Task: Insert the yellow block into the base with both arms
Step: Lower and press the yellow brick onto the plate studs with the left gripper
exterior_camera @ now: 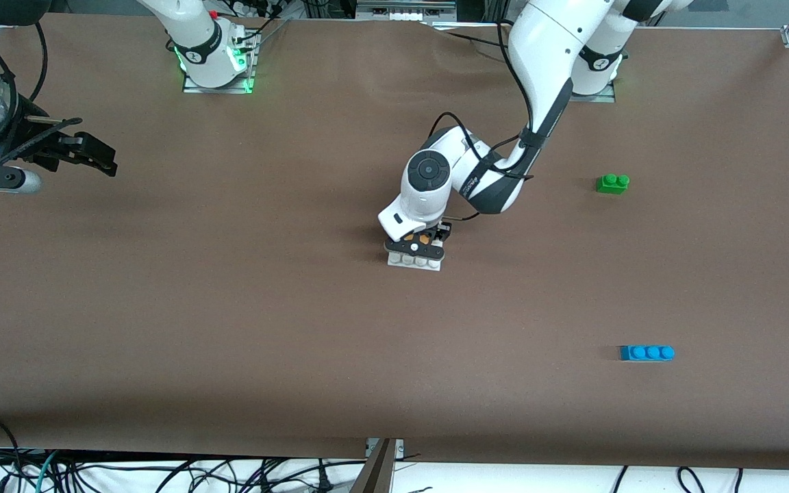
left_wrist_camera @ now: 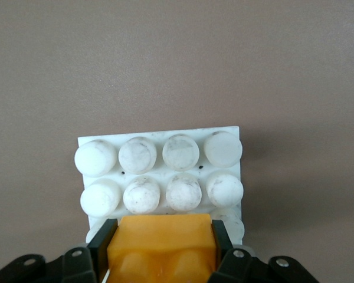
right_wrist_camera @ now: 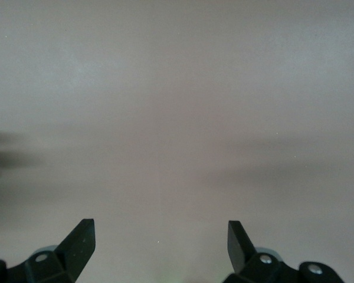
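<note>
Right now the left gripper (left_wrist_camera: 159, 250) clamps the yellow block (left_wrist_camera: 161, 239) over the base (left_wrist_camera: 159, 171) at mid-table. If studs misalign, pressing could skid the unheld base. The right gripper (right_wrist_camera: 159, 244) waits wide open, empty, near the table's edge.

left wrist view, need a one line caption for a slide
Left gripper shut on the yellow block, holding it over the studded white base on the brown table.

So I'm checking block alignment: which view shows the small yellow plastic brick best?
The left wrist view: the small yellow plastic brick fills the foreground, clamped in the left end effector over the white studded base plate. The front view shows only a sliver under the arm. The right wrist view shows none.
</note>
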Motion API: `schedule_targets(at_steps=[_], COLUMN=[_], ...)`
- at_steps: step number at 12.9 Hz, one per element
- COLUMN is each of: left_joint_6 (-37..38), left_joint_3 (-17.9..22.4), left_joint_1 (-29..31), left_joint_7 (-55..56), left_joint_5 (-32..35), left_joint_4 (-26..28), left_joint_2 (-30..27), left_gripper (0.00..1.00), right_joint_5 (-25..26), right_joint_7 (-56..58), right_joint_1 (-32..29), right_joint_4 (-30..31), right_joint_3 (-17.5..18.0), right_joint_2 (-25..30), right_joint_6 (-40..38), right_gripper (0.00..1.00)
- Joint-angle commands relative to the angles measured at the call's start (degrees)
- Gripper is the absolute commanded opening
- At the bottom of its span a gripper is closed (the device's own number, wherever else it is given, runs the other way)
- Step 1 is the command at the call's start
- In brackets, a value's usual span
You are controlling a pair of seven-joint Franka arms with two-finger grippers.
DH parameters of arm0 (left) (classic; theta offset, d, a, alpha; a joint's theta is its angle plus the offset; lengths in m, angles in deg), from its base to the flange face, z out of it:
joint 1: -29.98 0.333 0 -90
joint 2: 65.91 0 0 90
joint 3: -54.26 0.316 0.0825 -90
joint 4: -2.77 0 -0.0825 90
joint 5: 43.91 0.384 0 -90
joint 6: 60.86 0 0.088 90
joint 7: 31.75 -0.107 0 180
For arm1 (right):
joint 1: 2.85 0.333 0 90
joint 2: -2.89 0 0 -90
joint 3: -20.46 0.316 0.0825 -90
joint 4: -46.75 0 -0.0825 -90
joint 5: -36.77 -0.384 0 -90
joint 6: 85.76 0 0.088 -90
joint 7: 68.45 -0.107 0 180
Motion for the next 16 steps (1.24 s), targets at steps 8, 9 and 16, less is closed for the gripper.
schedule_targets(at_steps=[8, 9, 16], left_joint_6=[0.2, 0.2, 0.2], left_joint_3=[0.66, 0.66, 0.58], left_joint_1=[-1.31, -1.31, -1.57], left_joint_7=[3.75, 3.75, 9.7], left_joint_5=[4.22, 4.22, 4.22], left_joint_4=[0.57, 0.66, 0.31], left_joint_2=[-0.07, -0.08, -0.08], left_gripper=[0.3, 0.31, 0.75], right_joint_5=[-0.28, -0.28, -0.28], right_joint_7=[-0.1, -0.1, -0.1], right_joint_1=[-0.23, -0.23, -0.23], right_joint_4=[-1.23, -1.23, -1.23], right_joint_3=[0.1, 0.1, 0.19], right_joint_2=[-0.27, -0.27, -0.27], right_joint_6=[-1.15, -1.15, -0.98], right_gripper=[0.99, 0.99, 0.99])
